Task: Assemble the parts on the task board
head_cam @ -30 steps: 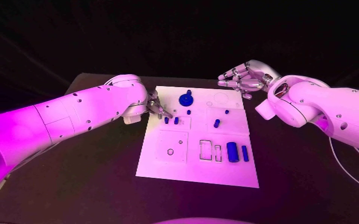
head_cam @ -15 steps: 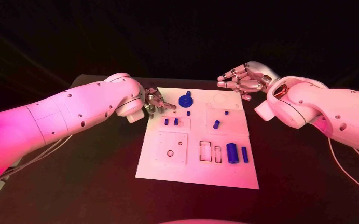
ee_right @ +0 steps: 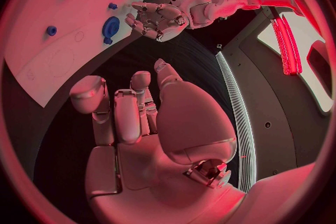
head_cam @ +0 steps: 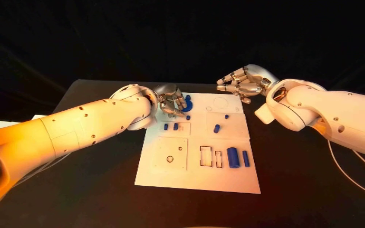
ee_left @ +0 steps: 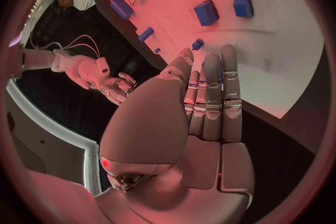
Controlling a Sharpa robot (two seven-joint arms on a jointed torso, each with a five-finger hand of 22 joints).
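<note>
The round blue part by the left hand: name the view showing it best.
Right wrist view: the round blue part lies unobstructed on the task board, beside the left hand. In the head view that hand partly covers it. In the left wrist view I cannot pick it out.

The task board (head_cam: 173, 172) lies mid-table (head_cam: 91, 186), with parts (head_cam: 233, 157) on it.

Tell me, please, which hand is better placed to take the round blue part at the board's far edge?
Probably the left hand: it hovers open right beside the round blue part. The right hand is off the task board.
</note>
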